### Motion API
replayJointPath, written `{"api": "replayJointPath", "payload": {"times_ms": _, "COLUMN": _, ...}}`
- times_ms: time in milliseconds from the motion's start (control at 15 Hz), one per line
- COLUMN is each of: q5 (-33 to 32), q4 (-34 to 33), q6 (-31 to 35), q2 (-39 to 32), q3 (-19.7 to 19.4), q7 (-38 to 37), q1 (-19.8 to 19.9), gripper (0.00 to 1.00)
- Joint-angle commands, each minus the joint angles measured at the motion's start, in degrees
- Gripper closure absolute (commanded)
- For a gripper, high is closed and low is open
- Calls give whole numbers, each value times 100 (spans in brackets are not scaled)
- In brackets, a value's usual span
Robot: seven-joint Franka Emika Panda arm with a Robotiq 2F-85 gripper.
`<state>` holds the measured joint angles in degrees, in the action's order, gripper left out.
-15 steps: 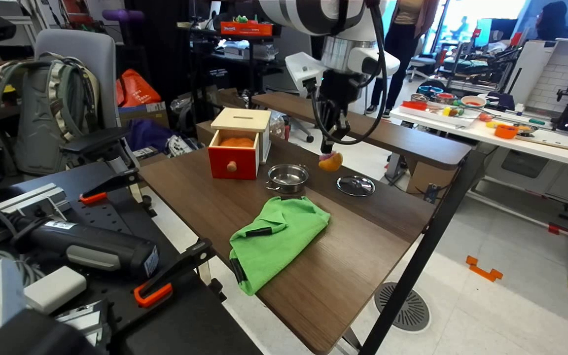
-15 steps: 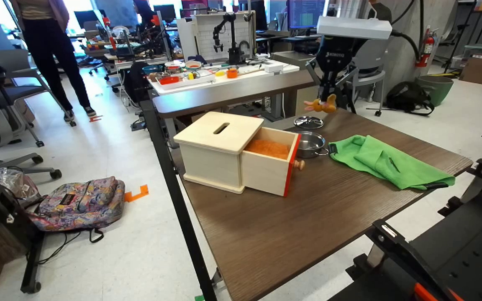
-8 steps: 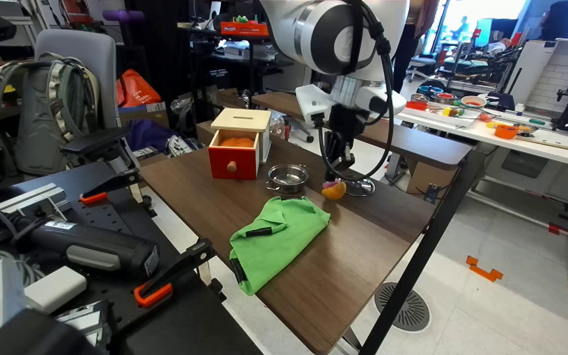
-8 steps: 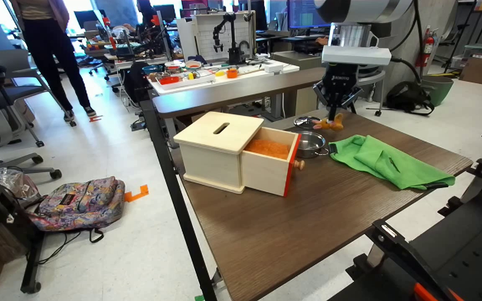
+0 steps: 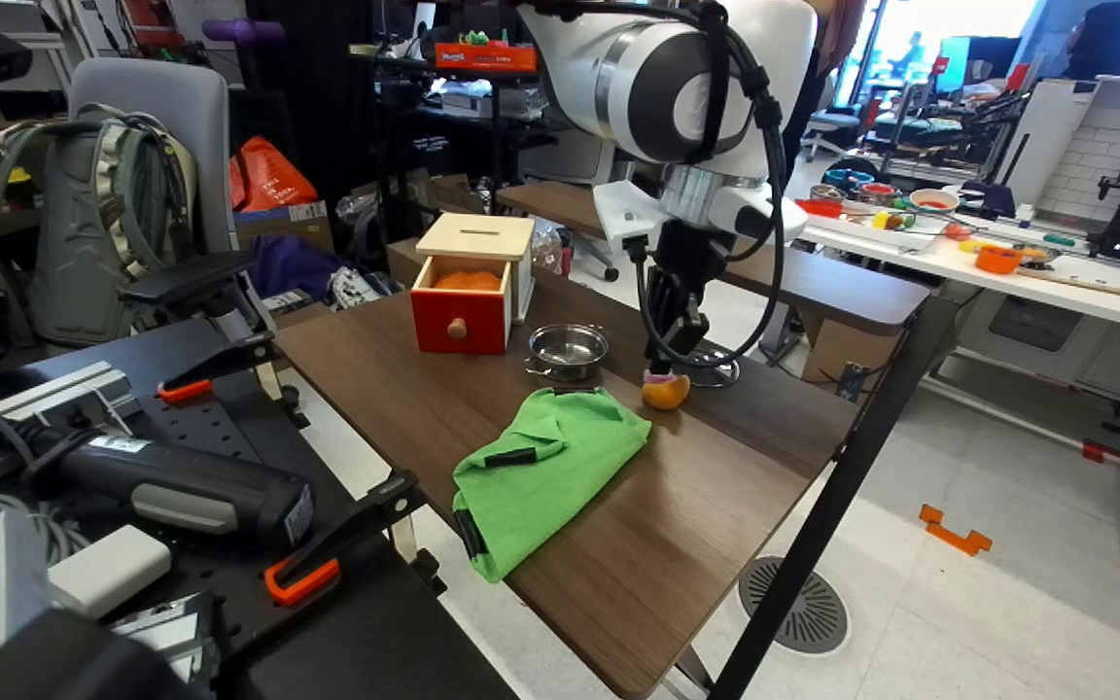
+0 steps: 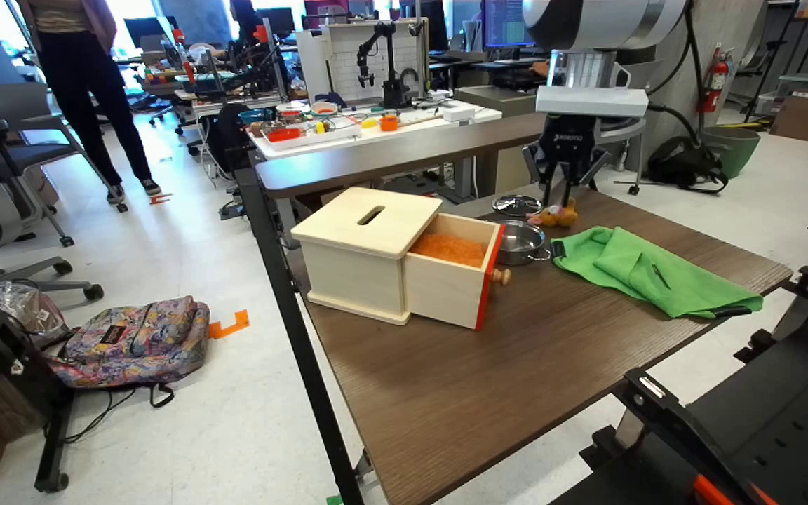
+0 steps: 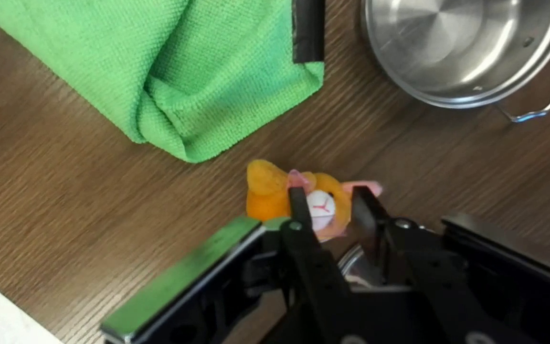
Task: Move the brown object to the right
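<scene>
The brown object is a small orange-brown toy with a white muzzle and pink ears. It rests on the table beside the green cloth, in both exterior views (image 5: 666, 393) (image 6: 560, 216). It also shows in the wrist view (image 7: 267, 193). My gripper (image 6: 557, 202) is right above the toy, pointing down. In the wrist view the fingers (image 7: 330, 191) stand apart, one over the toy's middle and one at its pink-ear side. A gap shows between the right finger and the head. Part of the toy is hidden behind the left finger.
A green cloth (image 5: 560, 467) lies close by. A metal pot (image 5: 568, 352) stands near the toy, and a shiny lid (image 5: 721, 371) lies just behind the gripper. A wooden box (image 6: 348, 273) has its red-fronted drawer (image 5: 461, 326) pulled out, with orange stuff (image 6: 449, 247) inside.
My gripper has come down with the toy from above the table to the tabletop. The fingers, close together before, have since opened apart.
</scene>
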<state>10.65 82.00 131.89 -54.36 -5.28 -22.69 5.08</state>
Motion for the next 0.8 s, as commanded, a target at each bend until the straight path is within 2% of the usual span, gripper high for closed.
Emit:
{"api": "replayJointPath", "payload": {"times_ms": 0, "q5": 166, "q4": 536, "q6": 24, "q2": 719, "q3": 92, "q7": 152, "q1": 37, "gripper": 38}}
{"api": "replayJointPath", "payload": {"times_ms": 333, "q5": 247, "q4": 1279, "q6": 97, "q2": 1664, "q3": 160, "q7": 307, "q1": 78, "gripper": 1}}
{"api": "replayJointPath", "payload": {"times_ms": 400, "q5": 281, "q4": 1308, "q6": 25, "q2": 1737, "q3": 174, "q7": 294, "q1": 78, "gripper": 0}}
{"api": "replayJointPath", "payload": {"times_ms": 467, "q5": 92, "q4": 847, "q6": -15, "q2": 1323, "q3": 30, "q7": 126, "q1": -28, "gripper": 0}}
{"api": "replayJointPath", "payload": {"times_ms": 533, "q5": 99, "q4": 920, "q6": -20, "q2": 1426, "q3": 31, "q7": 129, "q1": -30, "gripper": 4}}
{"api": "replayJointPath", "payload": {"times_ms": 733, "q5": 98, "q4": 909, "q6": -19, "q2": 1371, "q3": 25, "q7": 129, "q1": -29, "gripper": 0}}
